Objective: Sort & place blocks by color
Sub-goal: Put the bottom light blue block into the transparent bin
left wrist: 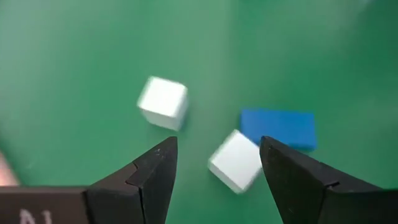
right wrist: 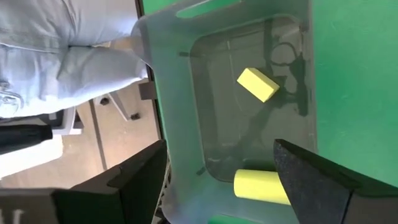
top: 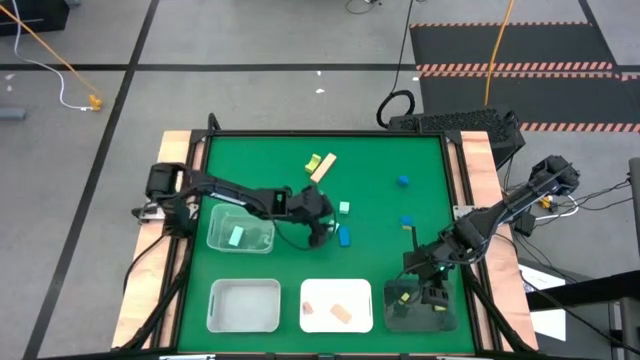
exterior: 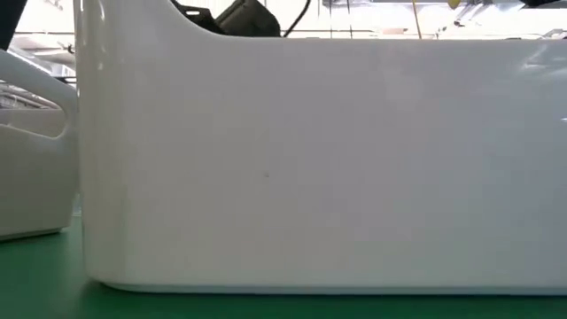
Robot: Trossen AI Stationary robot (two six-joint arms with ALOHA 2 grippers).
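My left gripper (top: 322, 228) (left wrist: 217, 146) is open, low over the middle of the table. In its wrist view a mint cube (left wrist: 235, 160) lies on the mat between the fingers, untouched. A second mint cube (left wrist: 163, 102) (top: 344, 208) and a blue bar (left wrist: 278, 127) (top: 345, 236) lie just beyond. My right gripper (top: 430, 290) (right wrist: 219, 149) is open above the dark tray (top: 392, 318), which holds two yellow-green blocks (right wrist: 257, 84) (right wrist: 261, 185). Another mint block (top: 236, 236) lies in the clear tray (top: 262, 244).
A yellow-green and a tan block (top: 320, 163) lie near the far edge, and two blue blocks (top: 402, 181) (top: 407, 222) lie right of centre. One white tray (top: 337, 322) holds tan blocks; beside it is another white tray (top: 243, 305). A white tray wall (exterior: 319, 159) fills the low view. A person's legs (right wrist: 68, 56) stand beyond the table's edge.
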